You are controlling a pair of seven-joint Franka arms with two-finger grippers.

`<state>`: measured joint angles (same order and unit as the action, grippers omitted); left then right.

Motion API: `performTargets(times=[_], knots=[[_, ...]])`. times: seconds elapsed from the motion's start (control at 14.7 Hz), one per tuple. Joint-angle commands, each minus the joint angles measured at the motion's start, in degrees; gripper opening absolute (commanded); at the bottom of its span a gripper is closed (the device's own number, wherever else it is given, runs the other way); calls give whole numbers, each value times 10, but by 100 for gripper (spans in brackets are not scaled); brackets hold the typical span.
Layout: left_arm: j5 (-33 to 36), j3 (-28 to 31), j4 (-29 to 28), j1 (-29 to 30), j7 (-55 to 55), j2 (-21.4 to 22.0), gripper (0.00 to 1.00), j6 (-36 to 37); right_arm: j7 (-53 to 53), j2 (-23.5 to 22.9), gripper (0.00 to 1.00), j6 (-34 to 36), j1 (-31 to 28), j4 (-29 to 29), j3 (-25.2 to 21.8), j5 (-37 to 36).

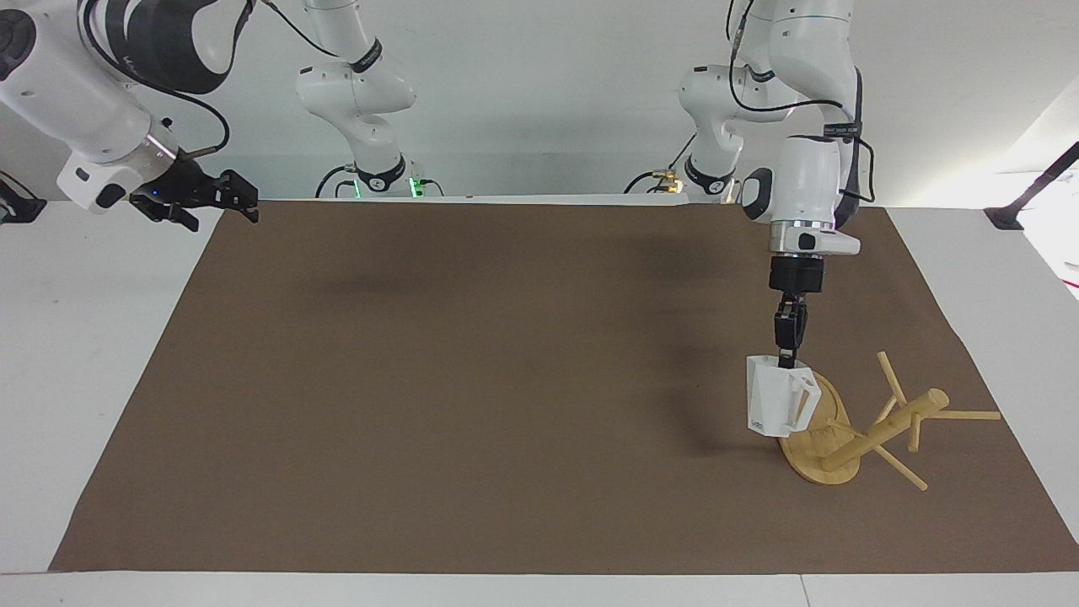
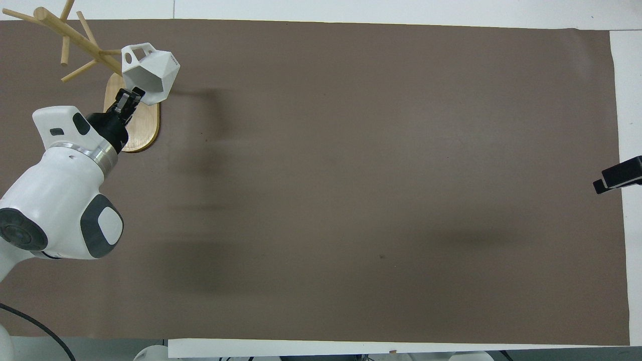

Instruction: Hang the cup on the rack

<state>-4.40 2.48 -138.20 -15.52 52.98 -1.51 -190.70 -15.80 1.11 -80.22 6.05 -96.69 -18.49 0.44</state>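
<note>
A white faceted cup (image 1: 777, 405) hangs in the air over the bamboo rack's (image 1: 851, 430) oval base, near the table's left-arm end. The left gripper (image 1: 787, 361) pinches its rim, fingers closed. The right gripper (image 1: 221, 196) waits, jaws spread wide and empty, over the table's right-arm edge.

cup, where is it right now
The cup hangs from the left end effector, which is shut on its rim, over the rack base at the left arm's end of the table, its handle toward the pegs.
</note>
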Motion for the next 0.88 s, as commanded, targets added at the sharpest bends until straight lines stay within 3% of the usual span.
performTargets(times=[0.0, 0.27, 0.54, 0.82], knots=[[40, -5, 19, 23, -2, -26, 0, -1, 23, 19, 100, 0, -6, -24, -1, -11], [53, -5, 42, 38, -2, -49, 0, -1, 101, 17, 100, 2, -9, 6, -1, -12], [63, -5, 60, 48, -2, -71, 0, 3, 103, -5, 100, 10, -17, 57, 2, -12], [64, -9, 66, 74, -2, -73, 0, 20, 104, -1, 100, 3, -20, 50, 3, -9]])
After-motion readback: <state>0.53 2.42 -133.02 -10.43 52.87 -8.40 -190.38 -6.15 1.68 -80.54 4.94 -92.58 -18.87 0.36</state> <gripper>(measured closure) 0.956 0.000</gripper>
